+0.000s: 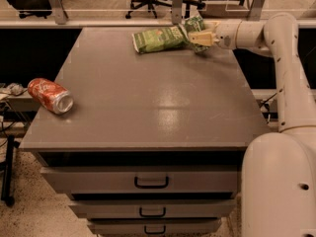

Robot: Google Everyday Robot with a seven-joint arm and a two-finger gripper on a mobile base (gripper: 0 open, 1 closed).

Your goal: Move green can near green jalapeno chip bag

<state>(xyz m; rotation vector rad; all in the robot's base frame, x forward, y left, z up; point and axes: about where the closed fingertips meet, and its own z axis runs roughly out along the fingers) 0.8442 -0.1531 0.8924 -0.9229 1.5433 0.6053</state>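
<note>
The green jalapeno chip bag (157, 38) lies flat at the far edge of the grey table (148, 98), right of centre. The green can (195, 23) is just off the bag's right end, partly hidden by my gripper (196, 37). The gripper reaches in from the right and is opening on the can, letting it go at the table's far right corner. The can touches or nearly touches the bag.
A red-orange can (50, 95) lies on its side at the table's left edge. The table has drawers (150, 181) below its front edge. My arm (281, 58) and white base (279, 181) stand at the right. Office chairs stand behind a rail.
</note>
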